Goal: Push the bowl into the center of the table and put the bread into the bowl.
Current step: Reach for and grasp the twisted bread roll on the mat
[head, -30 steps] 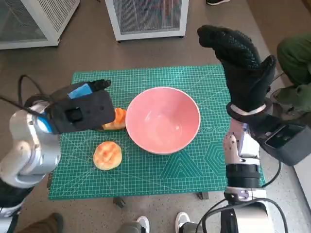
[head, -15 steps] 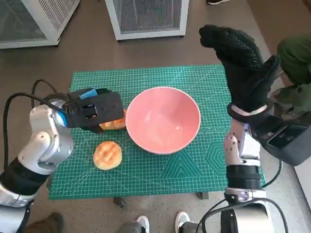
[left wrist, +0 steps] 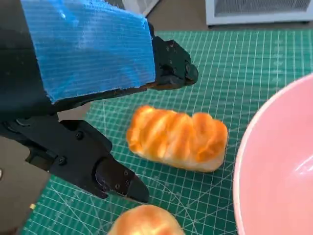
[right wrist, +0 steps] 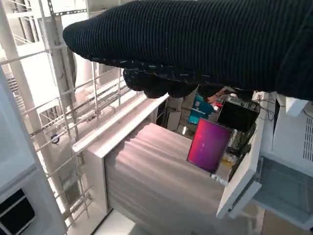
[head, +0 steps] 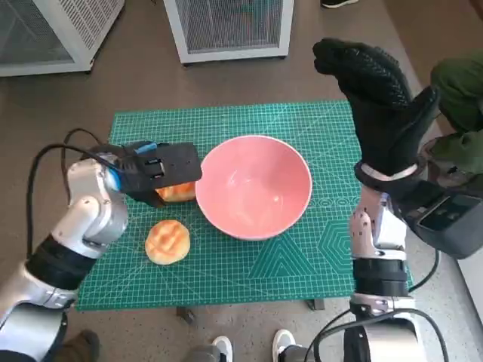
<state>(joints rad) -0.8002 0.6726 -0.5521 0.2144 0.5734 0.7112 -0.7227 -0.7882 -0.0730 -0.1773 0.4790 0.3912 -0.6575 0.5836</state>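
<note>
A pink bowl [head: 255,185] stands near the middle of the green mat [head: 294,260]; its rim [left wrist: 254,147] shows in the left wrist view. A golden bread loaf [head: 178,192] [left wrist: 178,138] lies just left of the bowl, partly under my left hand [head: 157,172]. That hand's black fingers [left wrist: 98,166] straddle the loaf, spread apart and holding nothing. A round bun [head: 167,240] [left wrist: 144,223] lies nearer the front edge. My right hand [head: 381,102] is raised high above the mat's right side, fingers curled and held together, empty.
Two white cabinets with grilles [head: 226,26] stand on the floor behind the table. A person in green clothing [head: 460,98] sits at the right. Feet [head: 253,347] show below the table's front edge.
My left hand has lowered and moved right toward the loaf, its fingers now on either side of it. The right hand stays raised, drifting slightly right.
</note>
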